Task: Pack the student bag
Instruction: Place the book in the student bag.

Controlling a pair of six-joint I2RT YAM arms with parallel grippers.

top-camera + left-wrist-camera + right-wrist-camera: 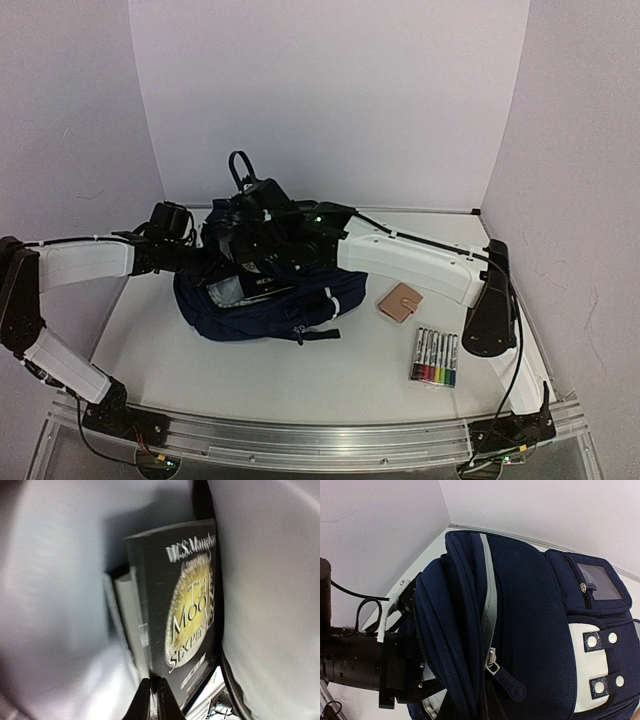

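Gripping anything, is the left end effector (153, 686)? Mia asks.

Not that I can see, Tom says. Its fingers are pressed together with nothing between them, deep inside the bag (530, 620). They sit just below a dark paperback book (182, 610) that stands against the pale lining.

And the right end effector (245, 235)?

Closed too, at the upper lip of the bag's main opening. I judge it is pinching the fabric there to hold the mouth up, though its own camera gives no clear view of its fingertips.

Where does the bag sit?

On its side on the worktop (330, 385), toward the back and left of centre, with its opening turned to the left arm. A tan wallet (399, 302) and a marker pack (435, 357) lie apart from it, to its right.

How will it handle?

Soft and floppy, I think. The cloth folds and sags, so the mouth likely collapses once let go. With a book inside it probably slumps rather than slides. The weave looks grippy, not slick, and not fragile.

Best hold?

The stiffer zip edge of the opening, or a strap. Thin panels would just bunch up.
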